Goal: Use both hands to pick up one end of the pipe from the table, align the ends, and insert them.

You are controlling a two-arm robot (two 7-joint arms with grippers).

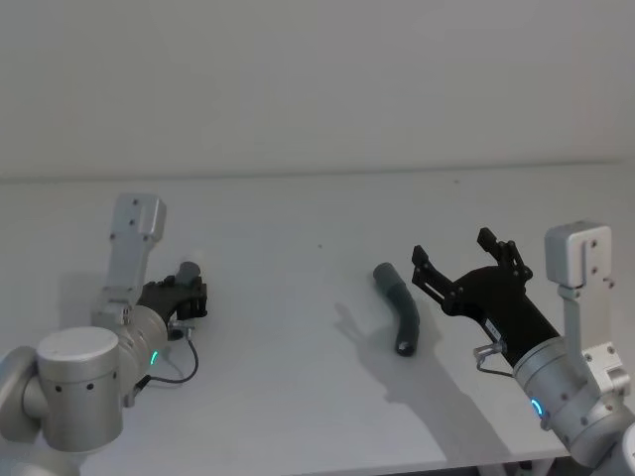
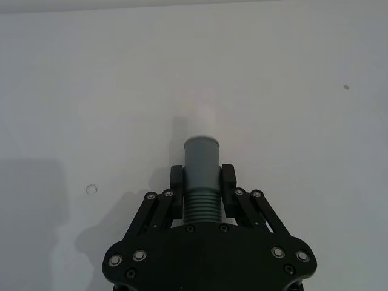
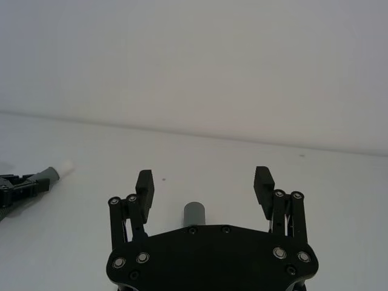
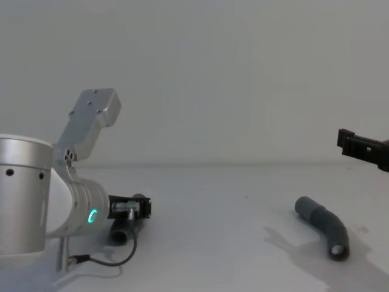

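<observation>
pipe piece with grey tip (image 2: 200, 157) is clamped in the left gripper (image 1: 191, 295) near the table (image 1: 298, 397) left edge. the other piece (image 1: 400, 309) lies ungrasped beside the spread right gripper (image 1: 453, 248); alignment and insertion are not yet done.

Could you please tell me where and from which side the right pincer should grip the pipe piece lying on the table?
Probably around its middle, beside the bend, from above: the pipe piece lies flat on the table, so the open right pincer can straddle its width, leaving both ends free to meet the other piece in the left pincer.
</observation>
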